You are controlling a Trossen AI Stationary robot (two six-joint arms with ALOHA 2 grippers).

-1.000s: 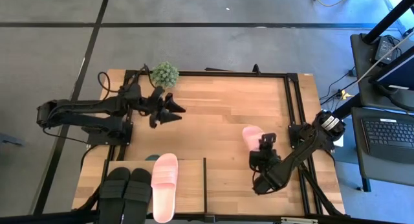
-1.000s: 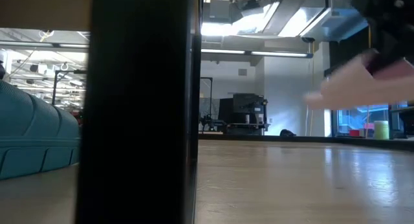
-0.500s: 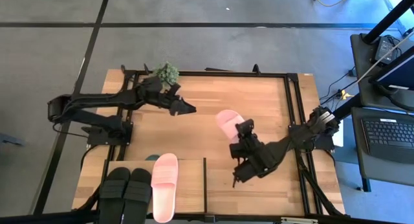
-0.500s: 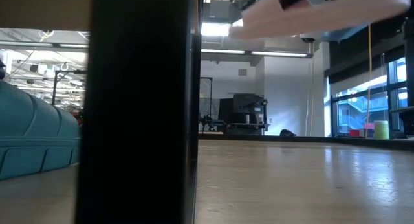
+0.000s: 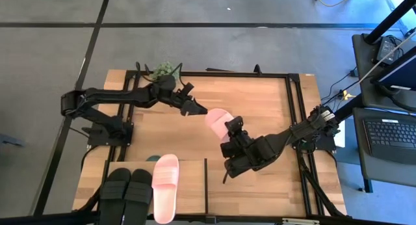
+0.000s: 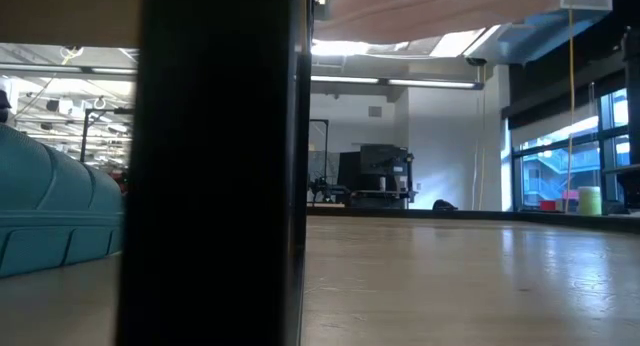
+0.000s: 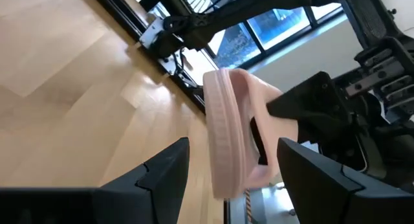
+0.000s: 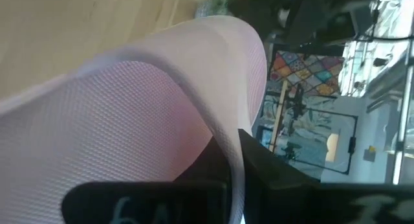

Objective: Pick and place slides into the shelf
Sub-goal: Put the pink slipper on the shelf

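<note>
On my overhead feed the shelf (image 5: pixel 188 186) carries three slides on its top board, all left of the divider (image 5: pixel 206 176): two black slides (image 5: pixel 129 192) side by side and one pink slide (image 5: pixel 165 187) beside them, each lying lengthwise front to back. I count a second pink one, the held pink slide (image 5: pixel 216 120), clamped in the right gripper (image 5: pixel 229 131) above mid-table, its long axis running diagonally toward the left gripper (image 5: pixel 195 109). That gripper's fingers stand apart, right at the slide's end. A green edge (image 5: pixel 153 158) peeks out beside the shelf.
</note>
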